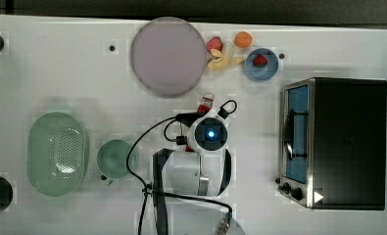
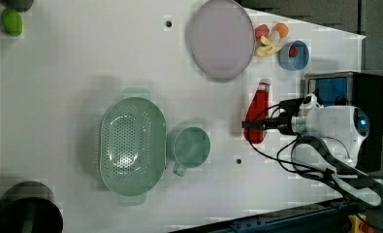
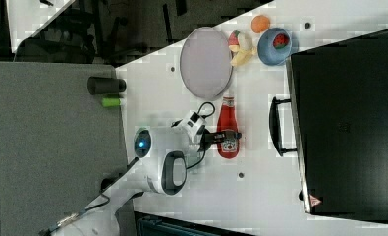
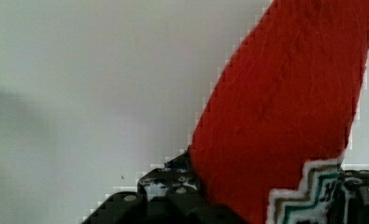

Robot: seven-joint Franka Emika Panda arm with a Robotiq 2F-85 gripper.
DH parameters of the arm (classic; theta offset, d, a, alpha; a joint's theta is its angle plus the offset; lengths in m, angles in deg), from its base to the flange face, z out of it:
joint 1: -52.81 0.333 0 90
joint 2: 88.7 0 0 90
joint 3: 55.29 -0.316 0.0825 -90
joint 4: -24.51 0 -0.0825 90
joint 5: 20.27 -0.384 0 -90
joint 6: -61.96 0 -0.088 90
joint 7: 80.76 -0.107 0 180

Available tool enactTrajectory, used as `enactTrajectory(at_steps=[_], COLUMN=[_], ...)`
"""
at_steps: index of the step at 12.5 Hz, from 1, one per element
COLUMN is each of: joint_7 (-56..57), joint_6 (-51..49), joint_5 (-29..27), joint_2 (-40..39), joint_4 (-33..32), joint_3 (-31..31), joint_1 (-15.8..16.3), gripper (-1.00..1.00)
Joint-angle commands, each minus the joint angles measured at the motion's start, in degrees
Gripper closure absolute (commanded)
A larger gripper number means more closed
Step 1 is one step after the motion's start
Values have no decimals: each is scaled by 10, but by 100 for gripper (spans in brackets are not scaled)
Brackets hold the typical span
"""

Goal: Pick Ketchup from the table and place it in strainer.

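Note:
The Ketchup [image 2: 257, 109], a slim red bottle with a whitish cap, lies flat on the white table [image 1: 59, 73] just below the plate in the top view. My gripper [image 2: 255, 125] reaches down over its labelled body, one black finger on each side. In the wrist view the red bottle [image 4: 285, 116] sits between the fingers [image 4: 173, 184], which press against both of its edges. The right view shows the gripper [image 3: 228, 135] across the Ketchup [image 3: 227, 120]. The pale green strainer [image 1: 34, 147] rests far off at the top view's left, with nothing in it.
A round green cup [image 1: 114, 158] stands between the strainer and my arm. The grey-lilac plate [image 1: 168, 56] lies beyond the bottle's cap. Fruit and a blue bowl [image 1: 261, 68] sit by the far edge. A black toaster oven [image 1: 335, 142] fills the top view's right.

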State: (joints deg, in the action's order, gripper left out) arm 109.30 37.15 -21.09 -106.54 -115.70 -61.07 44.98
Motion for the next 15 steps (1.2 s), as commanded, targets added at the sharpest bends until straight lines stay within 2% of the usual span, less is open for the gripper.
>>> enactTrajectory(at_steps=[1,6,10,15], joint_7=[16,-11,-100,-171], joint_6=[-53,-261,-430,-457], joint_5=[3,1,-1,-9], joint_2=[80,239,299,298], joint_4=[10,35,100,150], joint_3=[-1,-17,-74,-160], joint_1=[4,7,16,23], gripper=[-26,-26,-26,-26])
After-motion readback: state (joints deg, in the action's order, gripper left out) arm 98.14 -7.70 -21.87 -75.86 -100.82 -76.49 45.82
